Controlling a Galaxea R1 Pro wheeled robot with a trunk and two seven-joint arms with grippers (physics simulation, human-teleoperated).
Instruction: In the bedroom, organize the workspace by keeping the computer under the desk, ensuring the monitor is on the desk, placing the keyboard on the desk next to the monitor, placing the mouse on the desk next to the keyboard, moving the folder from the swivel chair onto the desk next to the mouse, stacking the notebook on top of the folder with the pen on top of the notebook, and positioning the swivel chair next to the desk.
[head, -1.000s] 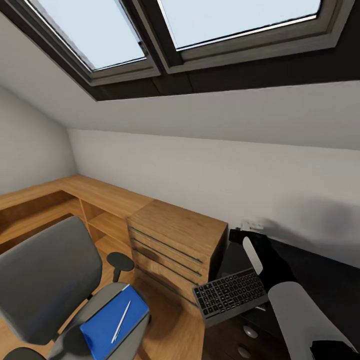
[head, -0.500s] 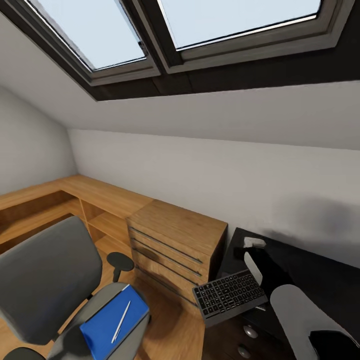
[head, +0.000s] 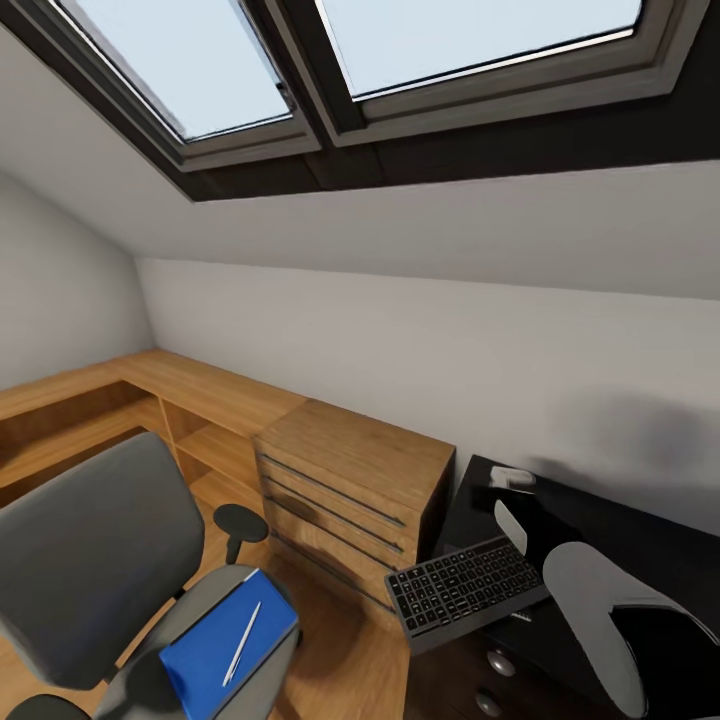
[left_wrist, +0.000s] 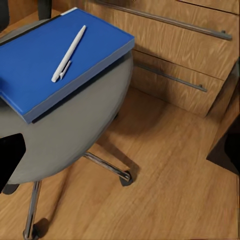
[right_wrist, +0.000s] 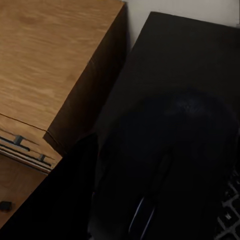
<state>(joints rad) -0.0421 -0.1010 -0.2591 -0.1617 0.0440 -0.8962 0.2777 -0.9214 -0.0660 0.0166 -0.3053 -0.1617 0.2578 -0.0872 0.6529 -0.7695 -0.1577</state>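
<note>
Since a second ago the right arm (head: 610, 610) has drawn back toward the near edge of the desk (head: 640, 530), its white forearm now larger at the lower right of the head view, while chair, folder and keyboard lie where they did. From the head, the keyboard (head: 462, 588) rests on the desk's left end, tilted and overhanging the edge beside the light-wood chest of drawers (head: 350, 490); the swivel chair (head: 95, 560) stands apart on the wood floor with the blue folder (head: 228, 645) flat on its seat and the pen (head: 243, 642) lying on the folder. Looking along the left arm, folder (left_wrist: 55, 60) and pen (left_wrist: 68, 54) lie on the grey seat (left_wrist: 75, 135) above the chrome base; I cannot tell that gripper's jaw state. Looking along the right arm, the black mouse (right_wrist: 165, 175) looms close over the dark desk top (right_wrist: 185, 55), keyboard keys (right_wrist: 230, 210) at the corner; whether those jaws grip it I cannot tell.
</note>
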